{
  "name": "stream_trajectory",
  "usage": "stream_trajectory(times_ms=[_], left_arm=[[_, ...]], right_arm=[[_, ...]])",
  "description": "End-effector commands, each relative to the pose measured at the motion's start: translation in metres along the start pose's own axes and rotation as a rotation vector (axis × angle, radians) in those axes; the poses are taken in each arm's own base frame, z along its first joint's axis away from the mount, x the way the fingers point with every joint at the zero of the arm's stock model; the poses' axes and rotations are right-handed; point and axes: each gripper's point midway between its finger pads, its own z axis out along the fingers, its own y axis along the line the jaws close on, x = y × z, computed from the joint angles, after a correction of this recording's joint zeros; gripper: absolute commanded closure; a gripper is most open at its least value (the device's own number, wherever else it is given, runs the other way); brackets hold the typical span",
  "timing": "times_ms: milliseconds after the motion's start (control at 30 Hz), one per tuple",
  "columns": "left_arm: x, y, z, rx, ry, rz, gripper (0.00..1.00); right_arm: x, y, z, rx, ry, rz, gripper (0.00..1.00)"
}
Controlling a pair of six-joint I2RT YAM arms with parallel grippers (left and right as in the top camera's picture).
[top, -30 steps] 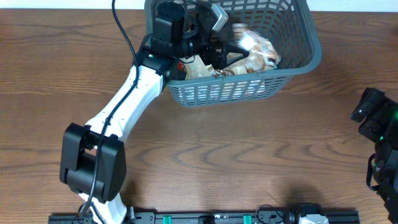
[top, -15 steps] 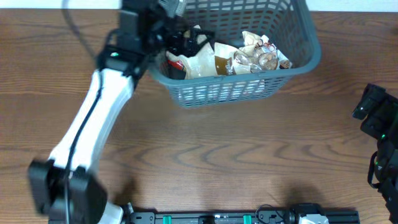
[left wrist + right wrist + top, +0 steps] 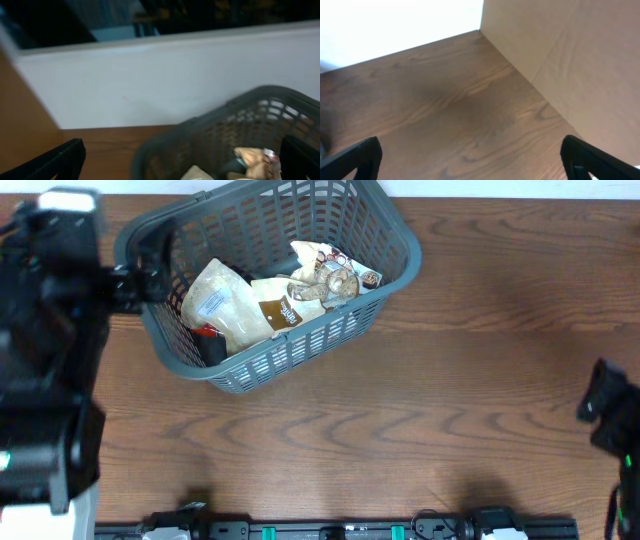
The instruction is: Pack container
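The dark grey basket (image 3: 300,350) stands tilted at the back left of the table. It holds a pale packet (image 3: 225,305), a brown packet (image 3: 285,310), a clear snack packet (image 3: 325,270) and a dark item with red (image 3: 205,340). My left gripper (image 3: 140,275) is at the basket's left corner. In the blurred left wrist view its fingers (image 3: 175,160) are wide apart, with the basket rim (image 3: 200,125) between them. My right gripper (image 3: 475,165) is open and empty over bare wood, far right of the basket, with its arm (image 3: 610,410) at the table's right edge.
The left arm's body (image 3: 45,380) fills the left side of the overhead view and hides the table there. A white wall (image 3: 150,80) runs behind the table's back edge. A beige panel (image 3: 580,65) stands beside the right gripper.
The basket has slid left and turned anticlockwise. The left arm has swung left with it and now looms large at the left edge. The right arm has barely moved.
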Motion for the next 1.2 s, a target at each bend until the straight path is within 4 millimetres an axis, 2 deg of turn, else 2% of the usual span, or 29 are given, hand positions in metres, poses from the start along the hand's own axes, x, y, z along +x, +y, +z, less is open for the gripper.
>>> stream_trajectory(times_ms=[0,133,233,333,533,800,967,1167], left_arm=[[-0.013,0.015,-0.027,-0.063,-0.055,0.016,0.01],[-0.03,0.016,-0.063,-0.076,-0.138,0.026,0.01],[-0.036,0.018,-0.084,-0.089,-0.179,0.025,0.01],[-0.034,0.017,-0.107,-0.09,-0.191,0.024,0.01],[-0.003,0.013,-0.152,-0.081,-0.138,-0.015,0.01],[0.036,0.007,-0.212,-0.074,-0.117,-0.096,0.01],[0.064,0.003,-0.241,-0.072,-0.088,-0.107,0.01],[0.101,-0.001,-0.263,-0.068,-0.015,-0.112,0.01]], right_arm=[[0.011,-0.016,-0.015,0.008,-0.008,0.017,0.01],[0.045,-0.034,-0.023,0.046,0.069,0.06,0.01],[0.051,-0.044,-0.031,0.047,0.033,0.085,0.01],[0.059,-0.054,-0.041,0.035,0.0,0.102,0.01],[0.075,-0.069,-0.056,0.016,-0.058,0.104,0.01],[0.091,-0.072,-0.073,-0.086,-0.114,0.101,0.01],[0.103,-0.079,-0.085,-0.131,-0.164,0.139,0.01],[0.132,-0.081,-0.089,-0.176,-0.169,0.146,0.01]])
